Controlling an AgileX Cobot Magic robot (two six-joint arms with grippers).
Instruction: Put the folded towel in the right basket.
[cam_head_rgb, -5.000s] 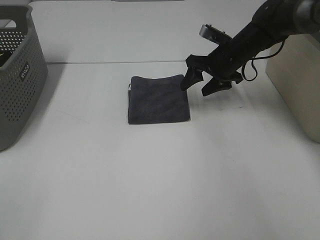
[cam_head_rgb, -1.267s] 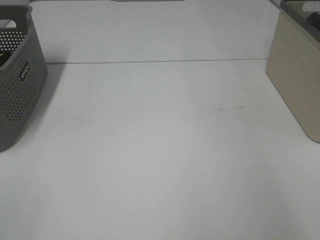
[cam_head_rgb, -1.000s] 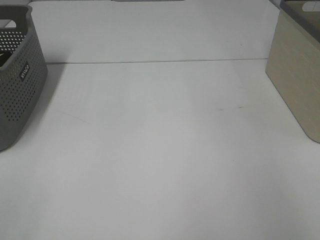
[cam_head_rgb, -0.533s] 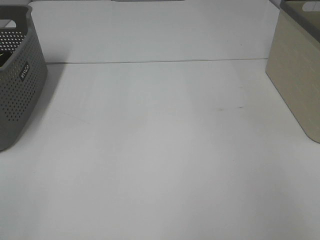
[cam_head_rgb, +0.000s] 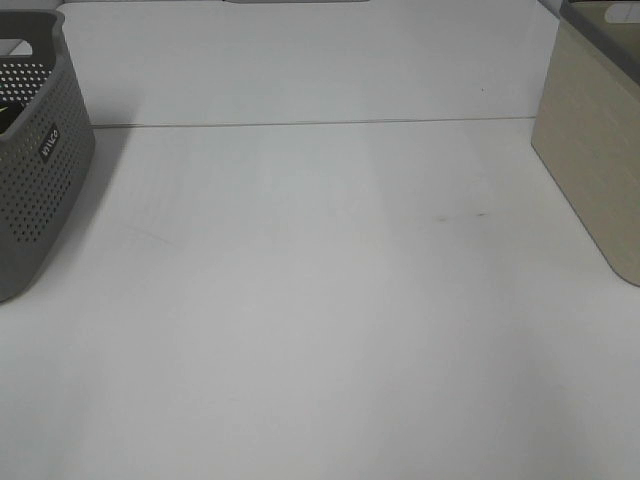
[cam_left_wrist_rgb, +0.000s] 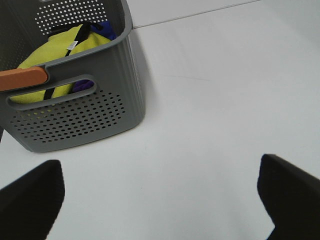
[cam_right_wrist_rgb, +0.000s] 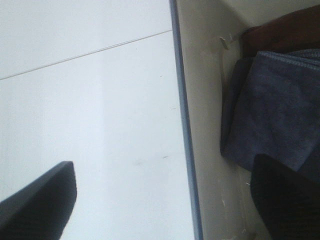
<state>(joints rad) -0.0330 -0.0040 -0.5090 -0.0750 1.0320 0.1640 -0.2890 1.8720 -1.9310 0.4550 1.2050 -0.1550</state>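
Observation:
The folded dark blue-grey towel (cam_right_wrist_rgb: 270, 110) lies inside the right basket, a beige one with a grey rim (cam_right_wrist_rgb: 182, 125). It shows only in the right wrist view. My right gripper (cam_right_wrist_rgb: 162, 170) is open and empty above the basket's rim, with one finger (cam_right_wrist_rgb: 40, 200) over the table and the other finger (cam_right_wrist_rgb: 285, 195) over the basket's inside. The basket's outer wall (cam_head_rgb: 595, 150) stands at the right edge of the exterior view. My left gripper (cam_left_wrist_rgb: 160, 165) is open and empty above the table. Neither arm shows in the exterior view.
A grey perforated basket (cam_head_rgb: 40, 150) stands at the table's left edge. In the left wrist view its wall (cam_left_wrist_rgb: 75, 120) encloses a yellow-green cloth (cam_left_wrist_rgb: 60, 50). A brown item (cam_right_wrist_rgb: 290, 25) lies in the beige basket behind the towel.
Five seconds ago the towel lay on the table with my open right gripper beside it. Both are gone from the exterior view. Nothing on the table has moved in the last second.

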